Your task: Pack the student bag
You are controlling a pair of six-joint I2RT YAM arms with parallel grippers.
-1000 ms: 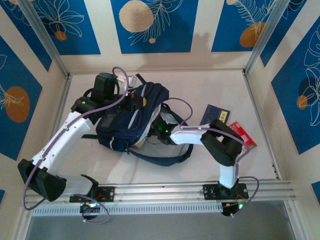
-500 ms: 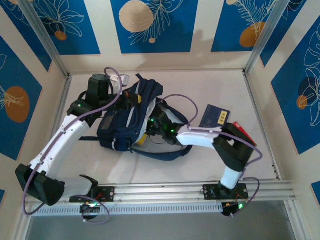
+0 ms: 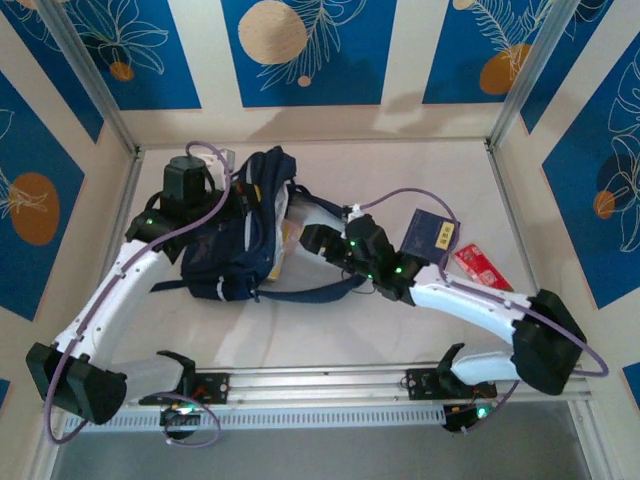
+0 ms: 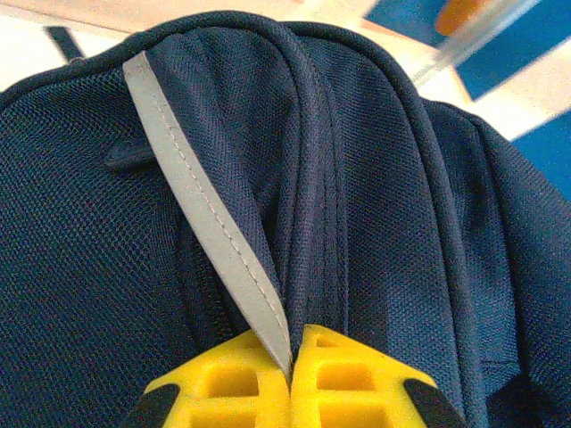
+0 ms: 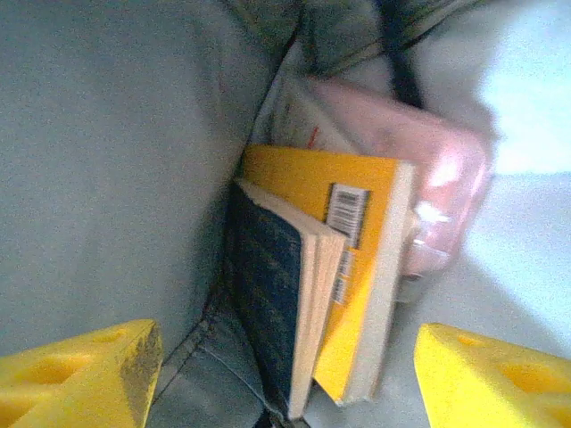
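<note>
The navy student bag [image 3: 235, 235] lies at the table's left centre, its open mouth facing right. My left gripper [image 3: 240, 200] is shut on the bag's top edge; in the left wrist view the yellow fingers [image 4: 294, 374] pinch a grey reflective stripe [image 4: 210, 218] of the navy fabric [image 4: 401, 223]. My right gripper [image 3: 318, 240] stands open just outside the bag's mouth, holding nothing. In the right wrist view a yellow book [image 5: 361, 267] and a dark blue book [image 5: 268, 294] stand inside the bag's grey lining [image 5: 107, 160], with a pink pouch [image 5: 428, 178] behind them.
A dark blue book [image 3: 430, 233] and a red packet [image 3: 482, 267] lie on the table to the right of the bag. The bag's dark straps [image 3: 310, 290] trail toward the near side. Frame posts and walls enclose the table.
The right gripper has pulled back to the right, out of the bag's mouth, and its arm has stretched out. The left gripper has drawn the bag left and farther back.
</note>
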